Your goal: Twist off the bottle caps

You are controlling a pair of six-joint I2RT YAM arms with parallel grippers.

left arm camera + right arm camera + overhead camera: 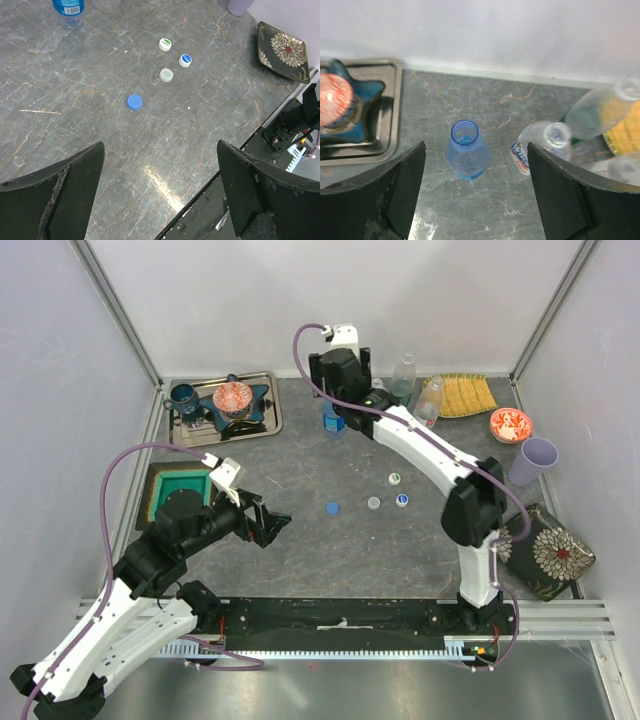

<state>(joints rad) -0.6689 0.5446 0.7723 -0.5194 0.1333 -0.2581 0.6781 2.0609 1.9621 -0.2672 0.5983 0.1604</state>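
While the right claw [476, 160] hangs well open and empty over the blue-tinted bottle [466, 150], that bottle stands uncapped on the bench [495, 210] near the metal tray's [396, 120] right edge. A labelled bottle [540, 145], mouth open, stands farther right of the tray. Left claw [160, 145]: spread wide, holding nothing, on the tray's near side.

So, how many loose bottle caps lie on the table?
4, grouped together: a blue cap leftmost, a whitish cap to its right, a blue-topped white cap further right, and a green-marked cap behind those. The right arm could hide others.
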